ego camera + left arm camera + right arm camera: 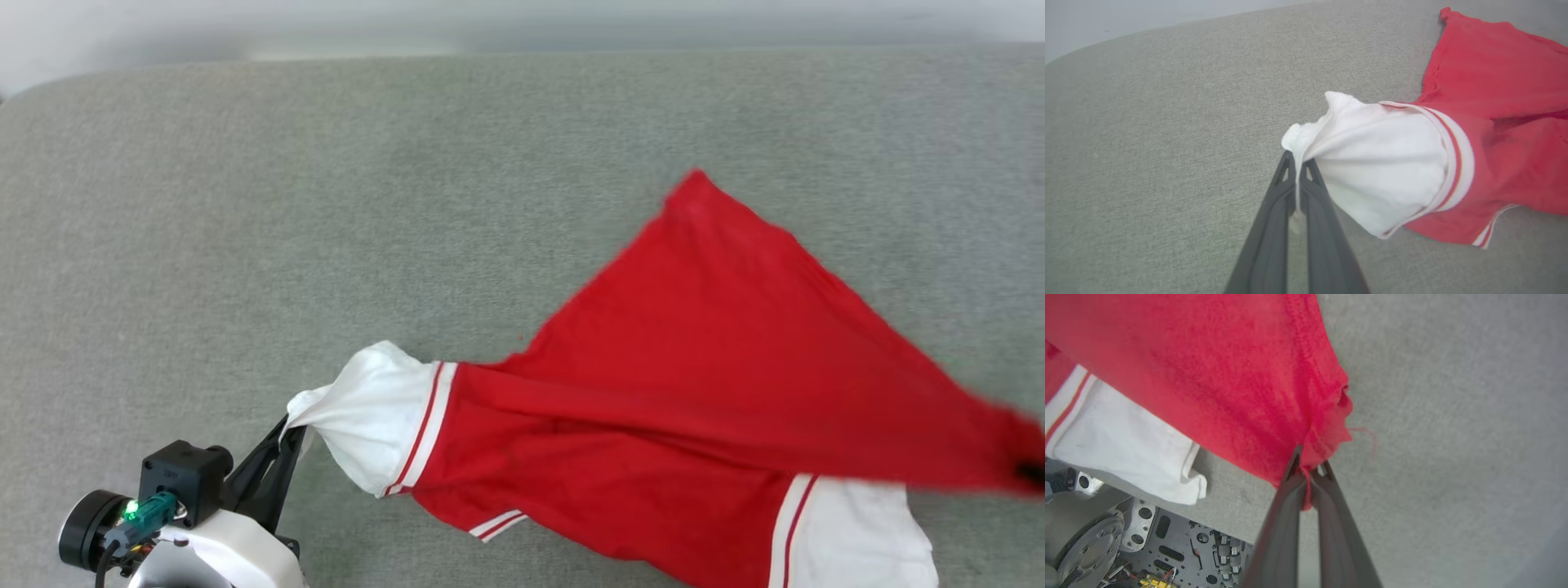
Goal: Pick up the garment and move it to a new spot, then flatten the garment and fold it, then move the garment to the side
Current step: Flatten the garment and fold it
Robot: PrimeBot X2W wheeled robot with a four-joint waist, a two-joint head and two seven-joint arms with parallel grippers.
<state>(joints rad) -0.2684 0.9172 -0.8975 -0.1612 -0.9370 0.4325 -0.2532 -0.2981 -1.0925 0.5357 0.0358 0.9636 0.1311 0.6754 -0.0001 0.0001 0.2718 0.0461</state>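
I hold one garment (694, 367), a red T-shirt of soft jersey knit, drawn out between my two grippers over the near right part of the grey cloth-covered surface (326, 163), whose weave is coarse and flecked and whose far left corner is rounded. My left gripper (1298, 161), near the surface's near left corner, has its two long dark tapering fingers pressed together on the bunched cuff of one white sleeve (1384, 163), which puffs into a cone shape behind the pinch. My right gripper (1309, 463), at the near right, is likewise closed, nipping a gathered corner of the stitched red hem (1327, 428), from which one loose thread (1367, 435) curls. The red body spreads as a broad triangle with one point reaching toward the far edge. I count two white sleeves; the second sleeve (857, 531) lies slack and flat by the near edge. Each sleeve joins the red at a white band (1453, 151) carrying a thin red stripe. Below the cloth, the right wrist view shows a grey metal plate (1167, 539) punched with round and slotted holes.
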